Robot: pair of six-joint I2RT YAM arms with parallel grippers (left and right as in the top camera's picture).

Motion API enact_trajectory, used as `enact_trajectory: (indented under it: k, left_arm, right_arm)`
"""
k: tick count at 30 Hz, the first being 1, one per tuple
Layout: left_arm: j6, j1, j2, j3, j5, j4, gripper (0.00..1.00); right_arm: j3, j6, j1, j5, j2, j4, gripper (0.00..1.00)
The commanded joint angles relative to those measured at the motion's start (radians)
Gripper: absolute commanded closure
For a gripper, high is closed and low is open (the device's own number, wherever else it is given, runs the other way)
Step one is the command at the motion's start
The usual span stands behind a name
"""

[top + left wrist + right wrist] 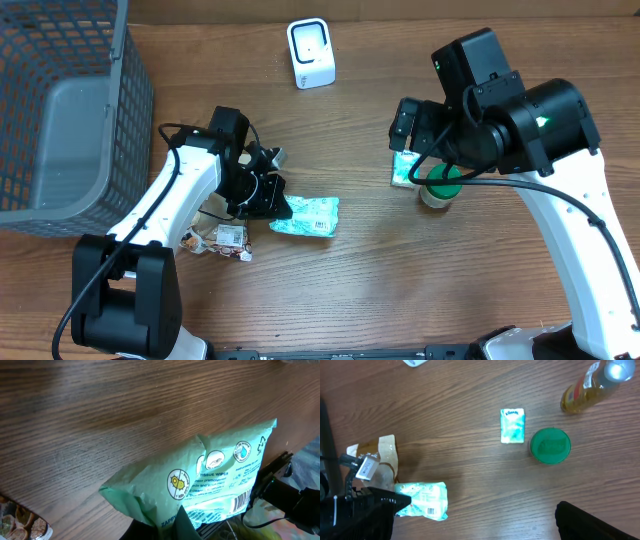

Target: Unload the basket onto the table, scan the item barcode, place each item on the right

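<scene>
The item, a green pack of wet wipes (308, 215), is held up above the wooden table left of the middle. My left gripper (268, 205) is shut on its left end. In the left wrist view the pack (215, 480) fills the lower frame, its crimped end pinched in the left gripper (220, 527), and its barcode (241, 501) faces up. My right gripper (405, 128) hangs open high over the right side, holding nothing. From there the pack (422, 500) and its barcode (431, 511) show at lower left. A white scanner (310, 52) stands at the back.
A grey mesh basket (70, 110) fills the far left. A small tissue pack (403, 168) and a green-lidded jar (440, 185) sit under the right arm, with a bottle (587, 387) beyond. Snack packets (220, 238) lie by the left arm.
</scene>
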Motion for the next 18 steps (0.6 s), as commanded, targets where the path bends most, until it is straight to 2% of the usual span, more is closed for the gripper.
enact_trajectory:
  k: [1,5,8,18]
  left_arm:
    - [-0.021,-0.006,-0.020,0.014,0.005,0.008,0.96]
    - [-0.030,-0.006,-0.020,0.014,0.005,0.008,0.96]
    - [-0.030,-0.006,-0.020,0.014,0.005,0.008,0.96]
    - [-0.034,-0.006,-0.020,0.014,0.003,0.018,0.96]
  right_arm:
    - [0.003,0.003,-0.007,0.014,-0.008,0.025,0.00]
    - [0.003,0.004,-0.028,0.123,-0.008,0.026,0.00]
    - [0.003,0.004,-0.094,0.101,-0.008,0.022,0.00]
    - [0.002,0.003,-0.472,0.053,-0.008,-0.032,0.00]
